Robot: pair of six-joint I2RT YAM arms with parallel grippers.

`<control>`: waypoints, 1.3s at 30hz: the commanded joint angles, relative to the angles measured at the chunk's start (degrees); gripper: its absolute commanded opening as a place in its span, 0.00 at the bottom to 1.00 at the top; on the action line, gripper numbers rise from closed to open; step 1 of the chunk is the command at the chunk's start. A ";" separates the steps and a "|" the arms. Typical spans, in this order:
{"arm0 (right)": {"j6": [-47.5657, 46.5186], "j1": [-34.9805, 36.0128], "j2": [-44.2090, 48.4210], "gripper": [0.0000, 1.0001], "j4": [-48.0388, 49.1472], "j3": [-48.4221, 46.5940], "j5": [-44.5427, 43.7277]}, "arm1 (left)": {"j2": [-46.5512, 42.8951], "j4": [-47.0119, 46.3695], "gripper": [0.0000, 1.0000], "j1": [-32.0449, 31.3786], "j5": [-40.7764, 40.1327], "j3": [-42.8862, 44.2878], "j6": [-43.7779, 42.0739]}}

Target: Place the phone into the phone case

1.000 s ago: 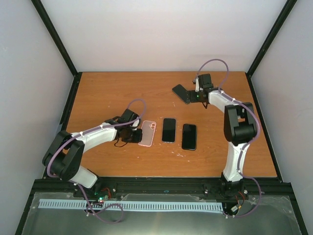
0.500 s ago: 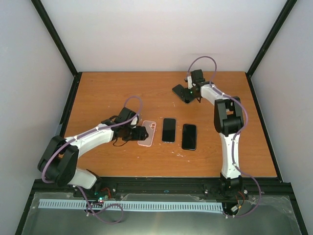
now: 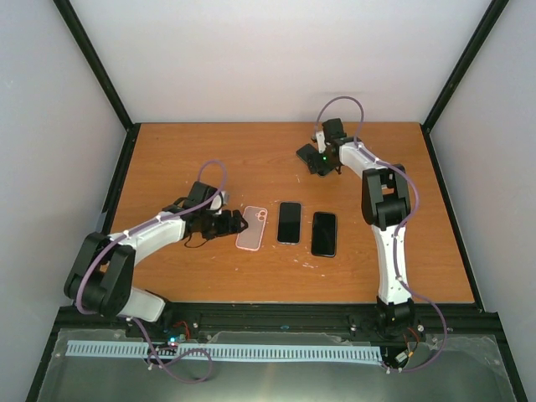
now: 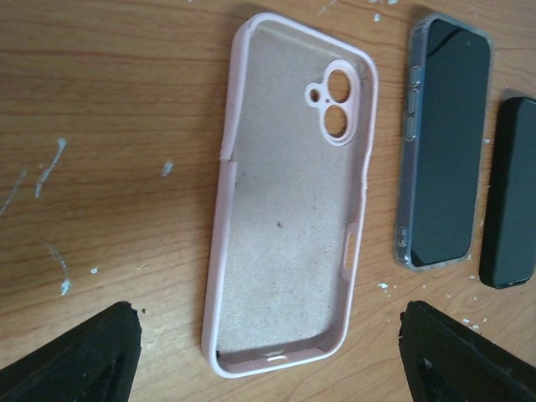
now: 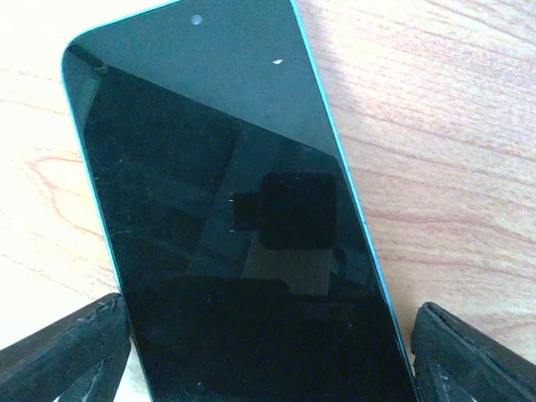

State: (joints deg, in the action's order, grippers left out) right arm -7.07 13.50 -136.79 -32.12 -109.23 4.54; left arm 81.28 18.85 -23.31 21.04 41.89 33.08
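Top external: both grippers released over the orange wooden table (image 3: 167, 159).
Wide-spread left gripper (image 3: 230, 223) is hovering just beside the pink silicone phone case (image 3: 252, 228); right gripper (image 3: 316, 162) is straddling the teal-edged black phone (image 5: 226, 209) farther back.

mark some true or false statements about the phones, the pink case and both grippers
1. The pink phone case lies empty, inner side up. True.
2. The left gripper is clamped on it. False: its jaws stand open, wide of the case's near end.
3. A phone in a clear case lies beside the pink case. True.
4. Three phones lie in that row. False: two, the cased one and a black phone.
5. The right gripper hangs over the pink case. False: it is over a separate teal-edged phone, jaws open astride it.
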 commanded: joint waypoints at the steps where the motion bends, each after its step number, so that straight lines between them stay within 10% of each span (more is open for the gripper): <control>1: -2.09 1.58 -1.78 0.87 -3.91 -0.83 -1.29 | 1.28 -2.56 0.85 0.96 1.40 -1.21 0.06; 13: 1.15 3.53 1.47 0.65 -7.32 0.21 -6.20 | 5.33 -9.15 0.80 0.99 8.55 -4.24 1.33; 29: 12.23 3.80 14.94 0.66 -5.03 21.23 -4.28 | 3.22 -19.64 0.78 -2.53 20.45 -7.49 10.32; 39: 7.96 3.76 12.18 0.79 -2.49 20.89 -5.84 | -1.51 -13.02 0.81 0.07 10.75 -5.81 8.30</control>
State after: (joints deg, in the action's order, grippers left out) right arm 2.42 16.99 -122.48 -35.68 -88.86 -0.69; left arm 82.48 3.60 -25.10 35.68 34.41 42.09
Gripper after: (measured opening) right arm 0.773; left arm 0.810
